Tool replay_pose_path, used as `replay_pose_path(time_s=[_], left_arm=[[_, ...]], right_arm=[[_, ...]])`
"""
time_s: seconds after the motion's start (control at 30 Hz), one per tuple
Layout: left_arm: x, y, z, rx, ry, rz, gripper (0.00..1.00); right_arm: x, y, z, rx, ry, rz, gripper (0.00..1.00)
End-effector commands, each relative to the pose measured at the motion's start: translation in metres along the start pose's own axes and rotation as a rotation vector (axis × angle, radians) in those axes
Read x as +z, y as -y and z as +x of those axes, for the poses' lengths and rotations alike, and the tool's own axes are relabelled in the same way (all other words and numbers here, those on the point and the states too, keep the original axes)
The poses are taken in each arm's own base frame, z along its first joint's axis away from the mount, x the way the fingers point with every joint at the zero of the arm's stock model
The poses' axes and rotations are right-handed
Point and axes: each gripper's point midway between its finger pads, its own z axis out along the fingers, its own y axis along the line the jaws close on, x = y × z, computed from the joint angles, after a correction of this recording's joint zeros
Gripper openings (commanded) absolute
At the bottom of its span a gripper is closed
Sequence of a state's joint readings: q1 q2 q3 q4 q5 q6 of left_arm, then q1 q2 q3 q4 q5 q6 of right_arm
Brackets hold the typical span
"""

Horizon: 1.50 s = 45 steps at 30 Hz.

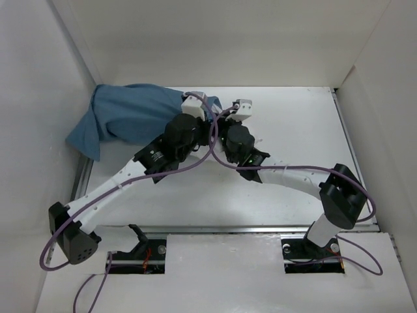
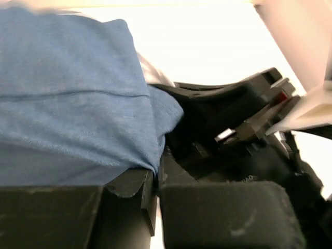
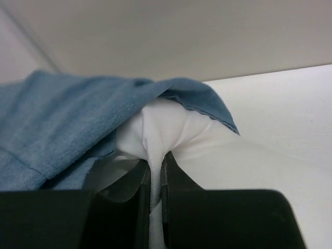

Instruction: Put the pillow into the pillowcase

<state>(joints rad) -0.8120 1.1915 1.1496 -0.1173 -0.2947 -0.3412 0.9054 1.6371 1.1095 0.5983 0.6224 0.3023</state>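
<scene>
My right gripper (image 3: 155,171) is pinched tight on a fold of the pillow (image 3: 161,122), with white fabric squeezed up between the 2 jaws and bulging at 12 o'clock from the tips. The pillowcase (image 3: 67,119) drapes over that white bulge from 9 o'clock, and its stitched hem ends in a point at 2 o'clock, so only this corner of the pillow shows. My left gripper (image 2: 157,176) is clamped too, with the lower edge of the blue cloth caught between its tips. The cloth fills its view from 9 to 12 o'clock, and my right gripper's black body sits just beside it at 3 o'clock. From above, both wrists meet at the hemmed end of the pillowcase, which stretches out toward 10 o'clock above the table (image 1: 293,130), its far end against the left wall (image 1: 58,78).
</scene>
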Motion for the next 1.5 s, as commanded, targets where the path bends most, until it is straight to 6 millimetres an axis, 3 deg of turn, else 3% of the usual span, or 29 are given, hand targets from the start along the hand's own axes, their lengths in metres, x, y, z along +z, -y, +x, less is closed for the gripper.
replay_pose_path(time_s=[0.0,0.13,0.2,0.27,0.33,0.47,0.63,0.67,0.77,0.8,0.83,0.87,0.93,1.0,1.03,1.07,1.1,1.13,1.17,1.23,1.27,1.4,1.47], left_arm=[[-0.043,0.134,-0.027,0.03,0.002,0.538,0.0],[-0.091,0.194,0.001,0.04,-0.103,0.83,0.0],[-0.112,0.213,0.01,0.028,-0.141,0.933,0.0],[-0.146,0.23,0.01,0.01,-0.159,1.069,0.0],[-0.173,0.23,-0.005,-0.017,-0.129,1.139,0.0],[-0.195,0.217,-0.016,-0.063,-0.099,1.143,0.0],[-0.199,0.21,-0.017,-0.097,-0.103,1.122,0.0],[-0.2,0.207,-0.018,-0.099,-0.102,1.11,0.0],[-0.17,0.186,-0.014,-0.122,-0.093,0.904,0.0],[-0.161,0.18,-0.012,-0.126,-0.088,0.845,0.12],[-0.15,0.169,-0.01,-0.138,-0.088,0.76,0.4],[-0.145,0.165,-0.009,-0.138,-0.085,0.725,0.99],[-0.134,0.154,0.002,-0.137,-0.112,0.643,1.0],[-0.127,0.141,-0.008,-0.152,-0.082,0.552,1.0],[-0.124,0.131,-0.003,-0.156,-0.101,0.494,1.0],[-0.119,0.121,-0.008,-0.167,-0.076,0.426,1.0],[-0.119,0.113,-0.01,-0.179,-0.067,0.389,1.0],[-0.122,0.104,-0.012,-0.198,-0.064,0.355,1.0],[-0.124,0.099,-0.015,-0.202,-0.051,0.339,1.0],[-0.124,0.082,-0.02,-0.229,-0.015,0.27,1.0],[-0.126,0.073,-0.021,-0.239,0.0,0.24,1.0],[-0.124,0.02,-0.006,-0.292,0.006,-0.023,1.0],[-0.121,-0.004,-0.002,-0.36,0.04,-0.148,1.0]], right_arm=[[0.003,-0.034,-0.088,0.387,0.25,-0.027,0.0],[0.0,-0.016,-0.082,0.479,0.265,0.052,0.0],[-0.004,-0.008,-0.077,0.505,0.273,0.073,0.0],[-0.005,-0.004,-0.074,0.518,0.281,0.082,0.0],[-0.006,0.002,-0.071,0.517,0.288,0.106,0.0],[-0.009,0.018,-0.063,0.518,0.301,0.173,0.0],[-0.014,0.029,-0.066,0.538,0.334,0.213,0.0],[-0.016,0.032,-0.059,0.529,0.327,0.217,0.0],[-0.025,0.034,-0.065,0.54,0.33,0.19,0.0],[-0.028,0.032,-0.074,0.555,0.339,0.174,0.07],[-0.03,0.035,-0.073,0.538,0.335,0.177,0.11],[-0.03,0.034,-0.069,0.514,0.321,0.176,0.13],[-0.034,0.034,-0.072,0.502,0.305,0.162,0.24],[-0.037,0.036,-0.063,0.479,0.278,0.159,0.32],[-0.038,0.034,-0.065,0.476,0.272,0.146,0.42],[-0.039,0.039,-0.054,0.432,0.242,0.163,0.48],[-0.041,0.039,-0.055,0.415,0.23,0.159,0.52],[-0.045,0.041,-0.053,0.401,0.213,0.156,0.63],[-0.047,0.045,-0.042,0.341,0.173,0.16,0.68],[-0.053,0.045,-0.027,0.288,0.116,0.127,0.75],[-0.057,0.044,-0.029,0.287,0.109,0.113,0.81],[-0.069,0.033,-0.017,0.051,-0.004,-0.017,0.87],[-0.071,0.032,-0.017,0.028,-0.04,-0.022,0.9]])
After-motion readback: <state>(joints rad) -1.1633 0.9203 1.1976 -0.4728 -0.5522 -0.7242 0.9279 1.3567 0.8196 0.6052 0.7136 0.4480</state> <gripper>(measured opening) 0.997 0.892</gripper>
